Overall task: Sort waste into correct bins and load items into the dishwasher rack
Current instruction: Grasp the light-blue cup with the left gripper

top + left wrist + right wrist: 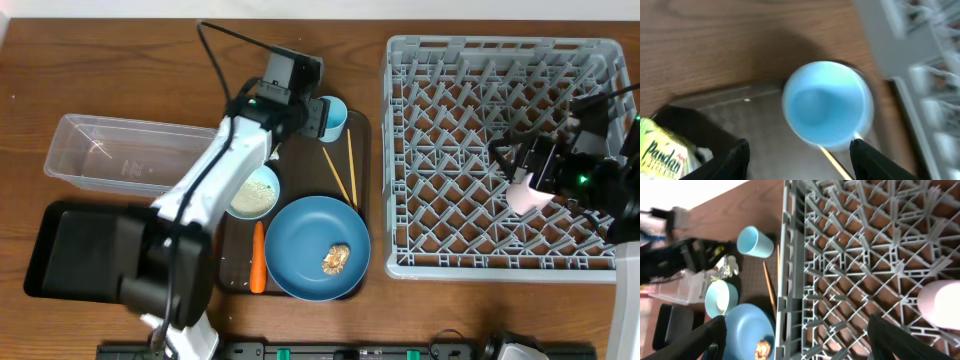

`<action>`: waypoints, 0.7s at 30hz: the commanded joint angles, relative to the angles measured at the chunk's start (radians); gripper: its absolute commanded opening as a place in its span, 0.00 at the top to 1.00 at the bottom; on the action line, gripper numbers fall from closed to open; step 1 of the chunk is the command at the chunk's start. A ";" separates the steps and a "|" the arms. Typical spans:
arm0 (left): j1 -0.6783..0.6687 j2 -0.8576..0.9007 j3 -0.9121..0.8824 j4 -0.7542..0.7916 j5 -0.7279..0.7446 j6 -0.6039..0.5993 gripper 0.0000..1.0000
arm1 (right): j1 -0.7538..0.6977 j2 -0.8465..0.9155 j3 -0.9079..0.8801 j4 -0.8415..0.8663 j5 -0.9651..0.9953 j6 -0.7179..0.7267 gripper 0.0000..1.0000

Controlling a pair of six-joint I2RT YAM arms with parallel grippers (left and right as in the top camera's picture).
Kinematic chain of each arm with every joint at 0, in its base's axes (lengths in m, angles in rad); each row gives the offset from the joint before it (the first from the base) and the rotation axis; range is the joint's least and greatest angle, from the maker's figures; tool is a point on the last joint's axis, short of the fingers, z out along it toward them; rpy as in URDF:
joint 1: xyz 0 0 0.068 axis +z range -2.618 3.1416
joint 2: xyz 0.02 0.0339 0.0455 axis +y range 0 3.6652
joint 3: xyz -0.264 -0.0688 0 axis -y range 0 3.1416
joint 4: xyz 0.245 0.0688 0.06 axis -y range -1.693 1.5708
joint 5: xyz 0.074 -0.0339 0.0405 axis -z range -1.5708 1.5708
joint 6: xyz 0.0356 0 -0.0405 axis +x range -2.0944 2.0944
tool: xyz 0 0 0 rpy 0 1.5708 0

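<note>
Our left gripper [800, 152] hangs spread over the blue cup [827, 102] at the brown tray's [235, 268] top corner. We should drop lower, centre the rim between the fingers, clear the chopsticks [352, 170], then close. Rightward, the pink cup [528, 193] sits in the rack [500, 42] beside our spread right gripper [800, 340], apparently unheld.

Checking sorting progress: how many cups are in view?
2. A pink cup sits in the grey rack, right side; a blue cup stands on the brown tray, back corner. None looks hidden.
</note>
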 commanded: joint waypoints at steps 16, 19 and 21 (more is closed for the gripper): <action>0.014 0.125 0.002 0.018 0.036 -0.097 0.94 | 0.027 -0.001 0.013 -0.008 -0.013 -0.021 0.16; 0.017 0.063 0.002 -0.003 0.037 -0.121 0.94 | 0.027 -0.001 0.013 -0.008 -0.001 -0.021 0.16; 0.022 -0.003 0.002 -0.024 0.072 -0.123 0.94 | 0.027 -0.001 0.013 -0.008 0.012 -0.023 0.16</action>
